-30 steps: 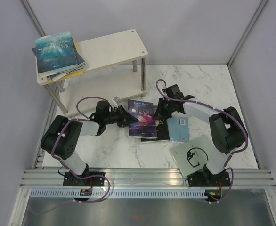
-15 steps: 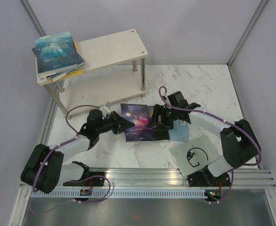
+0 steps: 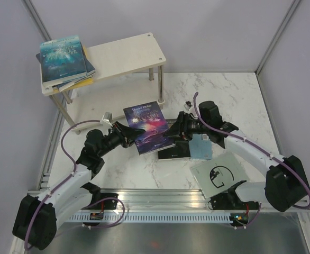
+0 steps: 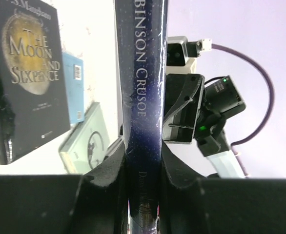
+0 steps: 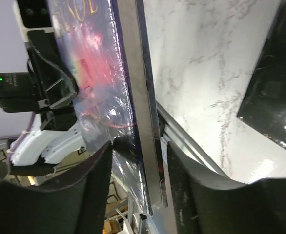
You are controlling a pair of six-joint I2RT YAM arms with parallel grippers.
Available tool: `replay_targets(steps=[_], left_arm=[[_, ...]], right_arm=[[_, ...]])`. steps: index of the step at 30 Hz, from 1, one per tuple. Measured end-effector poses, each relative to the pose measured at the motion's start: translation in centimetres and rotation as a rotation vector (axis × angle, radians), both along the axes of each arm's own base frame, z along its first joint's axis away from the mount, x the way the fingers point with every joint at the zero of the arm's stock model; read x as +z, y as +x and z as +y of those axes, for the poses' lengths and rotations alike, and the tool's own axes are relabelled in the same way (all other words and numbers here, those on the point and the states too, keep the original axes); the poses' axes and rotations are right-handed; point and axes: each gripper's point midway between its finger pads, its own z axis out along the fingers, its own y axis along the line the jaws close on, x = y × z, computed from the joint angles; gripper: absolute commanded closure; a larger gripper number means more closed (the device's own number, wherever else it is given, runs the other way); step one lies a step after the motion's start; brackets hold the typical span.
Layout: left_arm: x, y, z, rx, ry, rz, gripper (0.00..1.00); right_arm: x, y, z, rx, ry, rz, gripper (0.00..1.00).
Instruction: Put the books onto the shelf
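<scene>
My left gripper (image 3: 124, 133) is shut on the spine of the purple galaxy book (image 3: 144, 127), which is held tilted above the table. In the left wrist view the navy spine (image 4: 143, 97) is pinched between both fingers (image 4: 109, 170). My right gripper (image 3: 172, 132) stands open around the book's opposite edge (image 5: 138, 97), with a gap at each finger. The shelf (image 3: 123, 55) stands at the back left, with several books (image 3: 64, 59) stacked on its left end. On the table lie a black book with a gold disc (image 3: 177, 152), a light blue one (image 3: 201, 145) and a pale grey "G" book (image 3: 221, 173).
The shelf's thin metal legs (image 3: 160, 87) stand just behind the held book. Grey booth walls close in on the left, back and right. An aluminium rail (image 3: 165, 198) runs along the near table edge. The black book (image 4: 30, 83) lies below the right gripper.
The left gripper has raised the purple book off the pile and carried it left and back. The right gripper let go of it and now straddles its edge.
</scene>
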Motion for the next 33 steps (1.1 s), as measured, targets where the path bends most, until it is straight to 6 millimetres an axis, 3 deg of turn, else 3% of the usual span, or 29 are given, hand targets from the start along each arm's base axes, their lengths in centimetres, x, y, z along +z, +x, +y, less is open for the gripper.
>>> replay_targets(steps=[3,8,17,20,24,28,33], left_arm=[[1.0,-0.3,0.4,0.023,-0.03,-0.018,0.98],[2.8,-0.8,1.3,0.064,-0.088,-0.051,0.98],[4.1,-1.0,2.0,0.096,-0.162,-0.062,0.98],[5.0,-1.1,2.1,0.102,-0.188,-0.084,0.98],[5.8,-1.0,2.5,0.12,-0.21,-0.109,0.98],[6.1,-0.6,2.8,0.144,-0.216,-0.115,0.97],[6.9,-0.1,2.8,0.153,-0.2,-0.095,0.82]], right_arm=[[1.8,-0.1,0.4,-0.004,0.064,-0.007,0.62],[4.4,-0.2,0.8,-0.012,0.173,-0.021,0.64],[7.0,-0.4,1.6,-0.012,0.313,-0.003,0.75],[8.3,-0.6,1.9,0.002,0.356,-0.013,0.83],[9.2,-1.3,2.5,0.035,0.38,-0.03,1.0],[9.3,-1.9,3.0,0.06,0.367,-0.034,1.0],[10.0,-1.7,3.1,0.065,0.337,-0.043,1.0]])
